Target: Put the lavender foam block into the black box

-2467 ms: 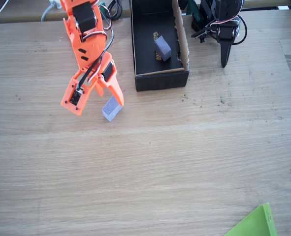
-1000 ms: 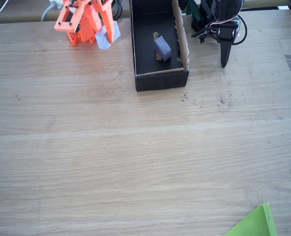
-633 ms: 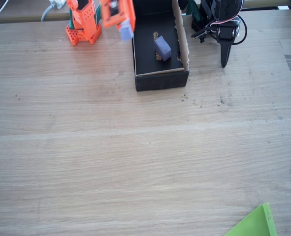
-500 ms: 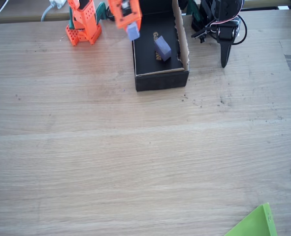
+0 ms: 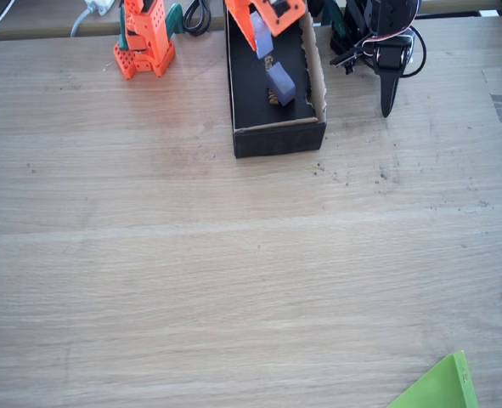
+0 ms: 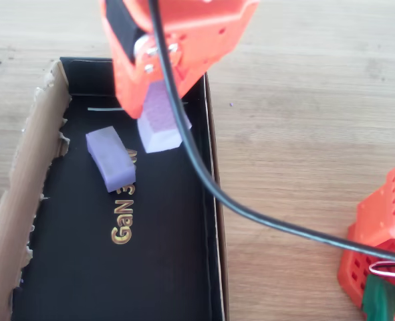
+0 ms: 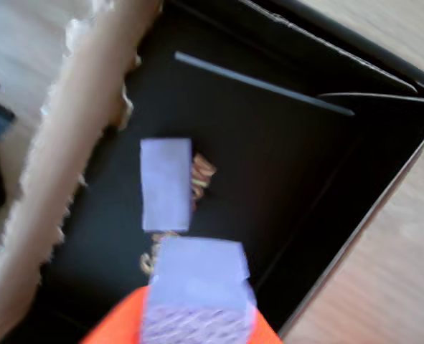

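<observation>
Gripper (image 6: 158,100) body is covering top of held block (image 6: 162,120) in overhead view; a fingertip is showing beside block. Box (image 6: 210,221) is running off top edge there, off bottom edge in fixed view. Wrist view is blurring: gold print under 2nd block (image 7: 166,183) isn't legible, and block's lower part is getting cut off at frame bottom.

tool (image 6: 158,110) clamps lavender foam block (image 6: 162,124) above black box (image 6: 212,221) | second block (image 6: 110,159) on box floor
</observation>
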You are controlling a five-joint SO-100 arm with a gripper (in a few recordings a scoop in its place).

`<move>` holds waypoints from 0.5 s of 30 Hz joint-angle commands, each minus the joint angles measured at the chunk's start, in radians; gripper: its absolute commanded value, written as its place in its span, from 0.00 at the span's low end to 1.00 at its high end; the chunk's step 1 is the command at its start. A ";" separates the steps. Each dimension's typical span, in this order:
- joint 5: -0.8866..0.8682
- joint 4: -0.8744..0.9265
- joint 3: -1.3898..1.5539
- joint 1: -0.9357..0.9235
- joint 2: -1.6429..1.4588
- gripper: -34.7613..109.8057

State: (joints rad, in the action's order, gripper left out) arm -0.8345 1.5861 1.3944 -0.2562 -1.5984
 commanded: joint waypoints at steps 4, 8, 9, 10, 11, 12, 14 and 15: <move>0.057 -0.028 0.006 -0.018 -0.067 0.56; 0.046 -0.031 0.032 -0.029 -0.098 0.55; 0.032 -0.025 0.040 -0.035 -0.114 0.52; 0.003 -0.015 0.057 -0.049 -0.141 0.48; -0.015 -0.009 0.081 -0.067 -0.178 0.46; -0.025 0.012 0.103 -0.103 -0.216 0.41; -0.092 0.074 0.176 -0.230 -0.321 0.30; -0.081 0.075 0.221 -0.313 -0.383 0.25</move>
State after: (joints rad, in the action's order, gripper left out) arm -0.8882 1.6199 1.5417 -0.3881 -1.8086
